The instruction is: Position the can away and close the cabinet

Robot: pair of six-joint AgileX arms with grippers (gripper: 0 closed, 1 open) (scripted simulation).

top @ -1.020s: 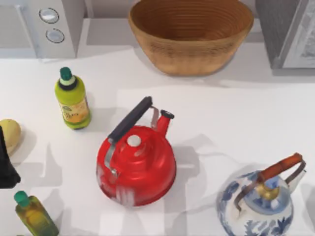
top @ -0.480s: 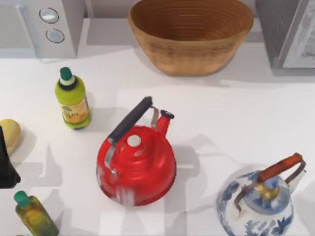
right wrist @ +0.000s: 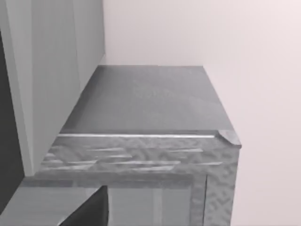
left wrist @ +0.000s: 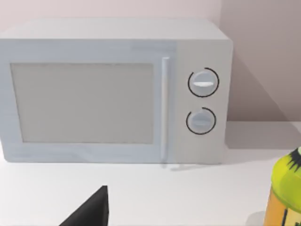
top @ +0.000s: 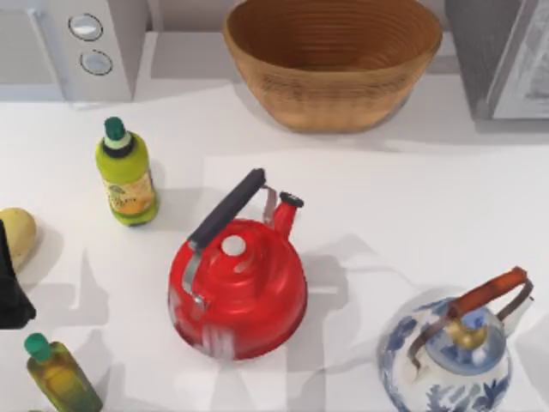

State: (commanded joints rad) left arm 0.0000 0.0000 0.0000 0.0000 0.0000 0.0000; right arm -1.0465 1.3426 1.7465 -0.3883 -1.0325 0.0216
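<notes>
1. The left tool (left wrist: 91, 212) shows as a dark wedge low in the left wrist view. I cannot tell how far open it is or whether it holds anything. It faces the microwave (left wrist: 113, 89), so the left arm (top: 10, 287), at 9 o'clock on the desk (top: 412, 197), seems parked clear of the work.
2. The right tool (right wrist: 89, 212) is likewise a dark wedge, and its opening and load cannot be told. Its camera looks along the grey cabinet (right wrist: 141, 99) from close by. I judge this arm is raised there because the cabinet is its job.
3. I cannot tell where the can is, nor whether it is already put away.
4. In the top view the cabinet (top: 506, 60) stands at 1 o'clock, the basket (top: 333, 64) at 12 and the microwave at 11.
5. The red kettle (top: 240, 287) sits mid-desk and the blue kettle (top: 446, 360) at 5. One bottle (top: 127, 176) stands at 10 and another (top: 60, 378) at 7. Both kettles are obstacles for any reach across the desk.
</notes>
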